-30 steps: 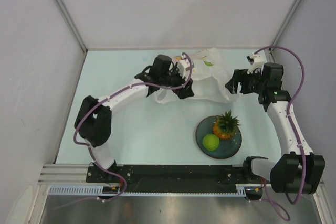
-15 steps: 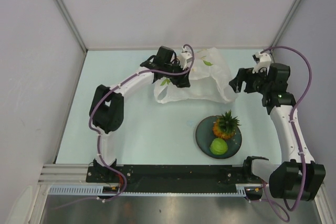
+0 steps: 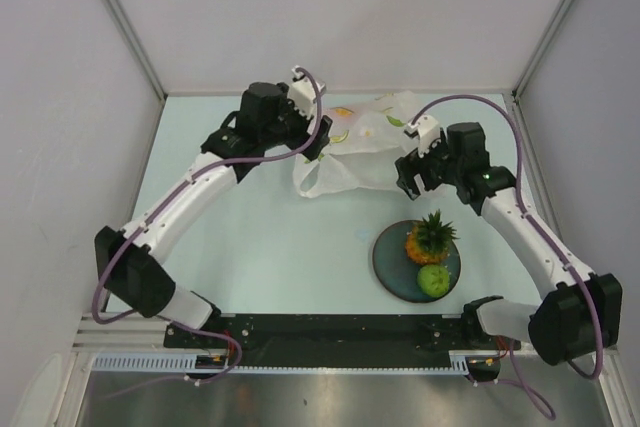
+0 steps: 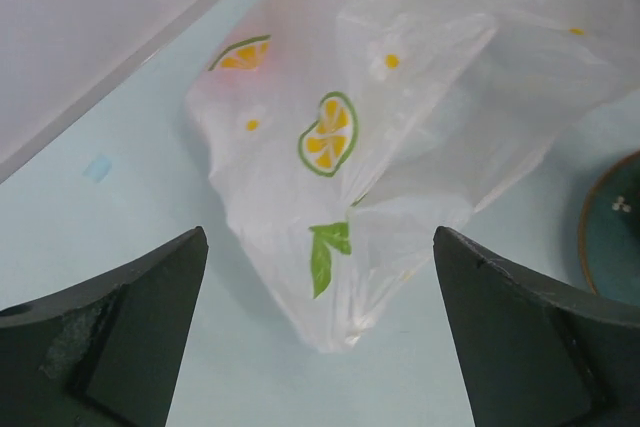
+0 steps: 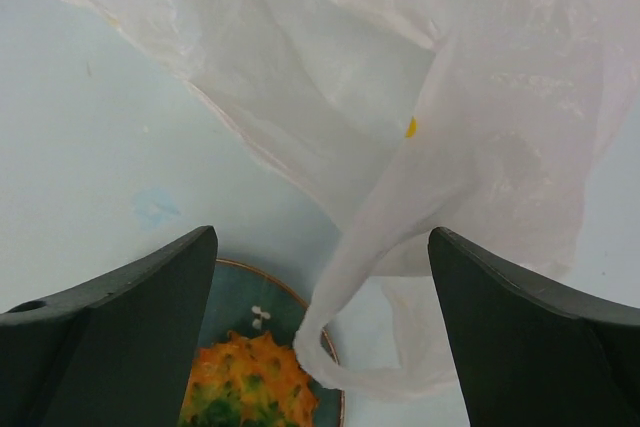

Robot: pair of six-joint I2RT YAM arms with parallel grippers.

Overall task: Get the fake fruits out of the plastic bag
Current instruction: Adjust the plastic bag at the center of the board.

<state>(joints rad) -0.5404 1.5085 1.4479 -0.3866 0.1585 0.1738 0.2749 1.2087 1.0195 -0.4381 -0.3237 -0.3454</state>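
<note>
Both my pairs of jaws stand spread and empty. My left jaws frame a corner of the plastic bag (image 4: 400, 127), which lies just ahead on the desk (image 3: 250, 237). My right jaws hang over its handle loop, beside the plate (image 3: 378, 262). The bag lies crosswise between them, about equally near each. The pineapple (image 3: 430, 237) and green fruit (image 3: 433, 280) sit on the plate. A second ago my right arm was a little further right and my left was over the bag. The green fruit has rolled rightward.
</note>
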